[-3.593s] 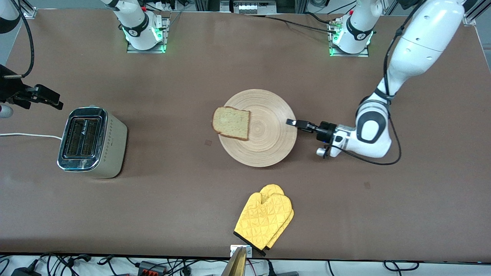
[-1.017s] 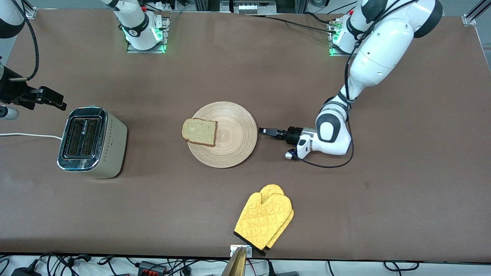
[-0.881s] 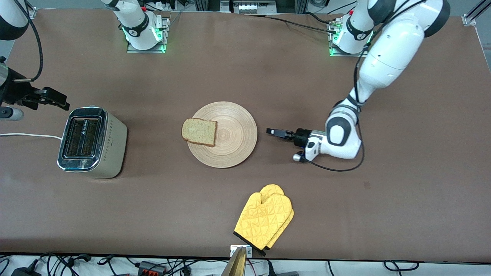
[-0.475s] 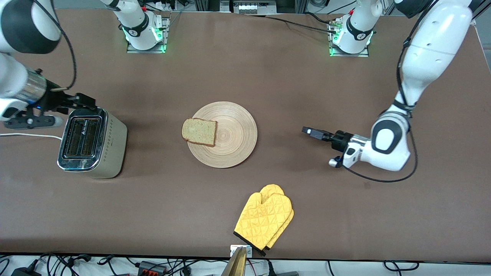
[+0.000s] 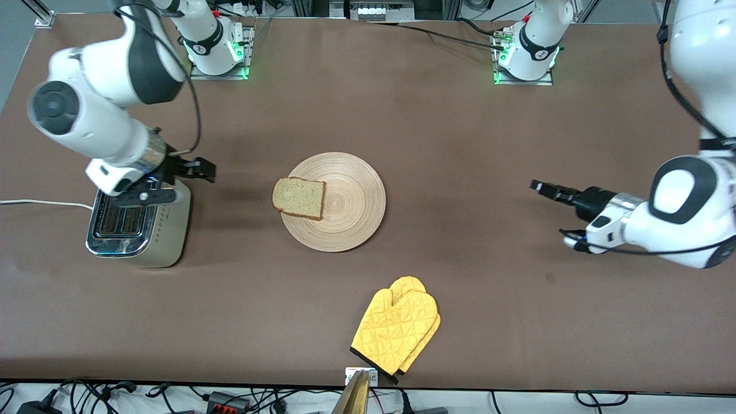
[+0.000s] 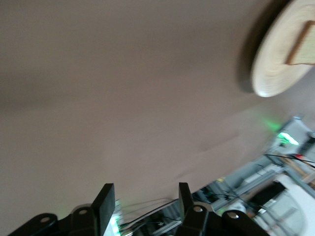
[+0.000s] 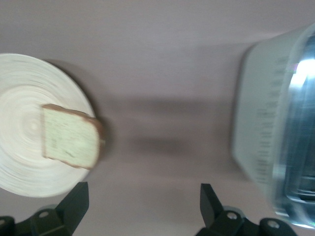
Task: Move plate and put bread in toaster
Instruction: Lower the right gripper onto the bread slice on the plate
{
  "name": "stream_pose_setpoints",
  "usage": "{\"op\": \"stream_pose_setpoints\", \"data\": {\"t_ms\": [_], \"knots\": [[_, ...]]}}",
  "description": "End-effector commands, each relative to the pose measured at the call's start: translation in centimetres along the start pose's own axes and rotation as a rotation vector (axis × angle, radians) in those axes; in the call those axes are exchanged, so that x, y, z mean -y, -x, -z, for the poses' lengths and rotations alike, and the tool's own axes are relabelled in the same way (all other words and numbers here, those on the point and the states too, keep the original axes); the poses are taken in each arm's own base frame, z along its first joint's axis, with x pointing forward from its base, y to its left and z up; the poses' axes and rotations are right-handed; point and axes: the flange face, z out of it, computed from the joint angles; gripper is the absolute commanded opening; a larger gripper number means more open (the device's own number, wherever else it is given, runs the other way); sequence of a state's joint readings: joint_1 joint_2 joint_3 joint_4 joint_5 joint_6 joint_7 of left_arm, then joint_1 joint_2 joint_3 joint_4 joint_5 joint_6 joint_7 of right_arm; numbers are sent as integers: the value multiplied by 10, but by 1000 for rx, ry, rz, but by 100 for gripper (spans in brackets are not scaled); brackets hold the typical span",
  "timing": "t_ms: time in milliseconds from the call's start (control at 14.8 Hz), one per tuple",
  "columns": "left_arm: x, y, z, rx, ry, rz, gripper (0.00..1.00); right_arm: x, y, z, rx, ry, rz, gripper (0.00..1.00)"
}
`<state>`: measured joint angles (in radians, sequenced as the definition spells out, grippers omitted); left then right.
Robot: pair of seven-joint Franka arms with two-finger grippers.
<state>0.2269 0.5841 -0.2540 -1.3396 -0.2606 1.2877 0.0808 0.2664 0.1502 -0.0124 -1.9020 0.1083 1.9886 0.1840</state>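
With the plate (image 5: pixel 336 201) mid-table and the bread (image 5: pixel 298 198) on its toaster-side (image 5: pixel 138 221) edge, I judge pickup is next: my right gripper (image 5: pixel 202 170), fingers spread and empty over the table beside the toaster, must reach the slice, while the left gripper (image 5: pixel 543 188) waits, open.

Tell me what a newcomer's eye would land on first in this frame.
Probably the bread, lying slightly over the rim of the plate mid-table, on the side toward the toaster at the right arm's end. Next, the open right gripper over the table beside the toaster's top, and the bright yellow oven mitt nearest the front camera. The left gripper, open and empty, hangs over bare table toward the left arm's end.
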Motion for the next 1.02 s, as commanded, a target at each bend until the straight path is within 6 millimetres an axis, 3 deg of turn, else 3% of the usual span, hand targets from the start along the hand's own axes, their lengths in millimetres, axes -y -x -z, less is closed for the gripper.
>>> {"op": "stream_pose_setpoints", "data": {"t_ms": [0,203,339,475,610,814,949], "knots": [[-22,30,30,-47,-144,55,77,11,3,-32,8,-92,-72,100],[-35,72,71,-138,-288,84,79,30,-3,-72,44,-141,-97,100],[-43,97,91,-183,-361,98,89,45,-4,-104,78,-166,-111,100],[-60,123,102,-192,-397,109,89,62,-3,-133,85,-153,-92,100],[-70,128,100,-198,-416,179,100,61,-9,-157,81,-153,-112,100],[-75,129,104,-227,-404,180,100,60,-11,-182,95,-177,-143,100],[-79,128,116,-317,-410,169,100,60,-10,-189,109,-191,-160,100]]}}
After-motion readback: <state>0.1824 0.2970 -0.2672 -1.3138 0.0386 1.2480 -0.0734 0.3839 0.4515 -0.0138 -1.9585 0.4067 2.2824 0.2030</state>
